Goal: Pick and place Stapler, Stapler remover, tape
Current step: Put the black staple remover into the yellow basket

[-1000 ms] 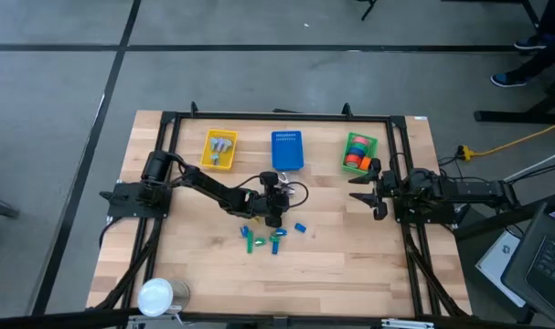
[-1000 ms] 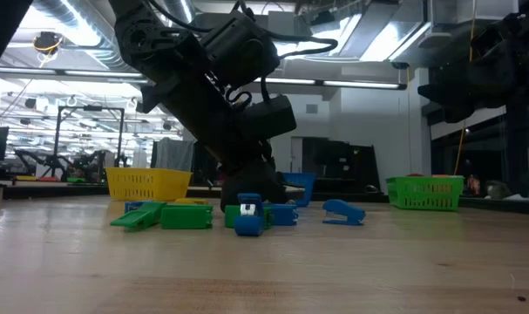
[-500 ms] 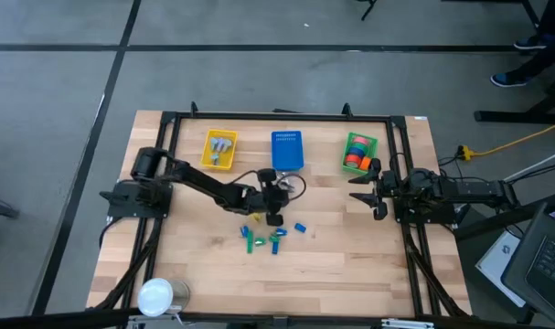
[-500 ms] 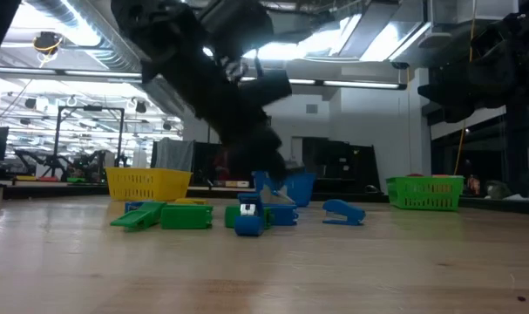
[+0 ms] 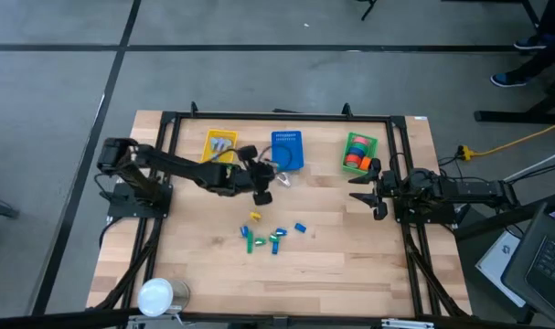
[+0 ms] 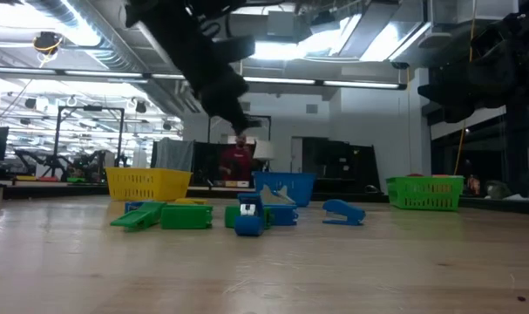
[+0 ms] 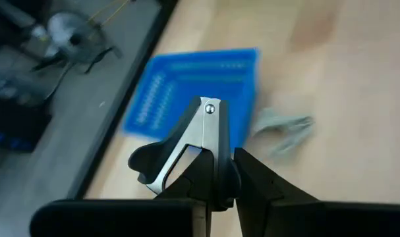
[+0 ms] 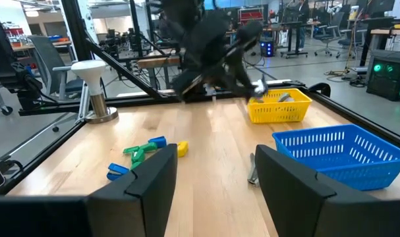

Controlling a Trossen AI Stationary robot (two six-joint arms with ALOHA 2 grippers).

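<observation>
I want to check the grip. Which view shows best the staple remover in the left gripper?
The left wrist view: the staple remover is in the middle of it, pinched in the left gripper. The high view shows only the gripper; low and right wrist views show it unclearly.

The desk [image 5: 350, 265] is light wood with a black frame. Three baskets have holes in their walls: one yellow basket [image 5: 218, 149], one blue basket [image 5: 287, 151], one green basket [image 5: 358, 152] with orange and red tape [image 5: 354, 157]. The staple remover [image 7: 190, 141] is silver and black. Small green, blue and yellow pieces [image 5: 270, 236] lie on the wood.
</observation>
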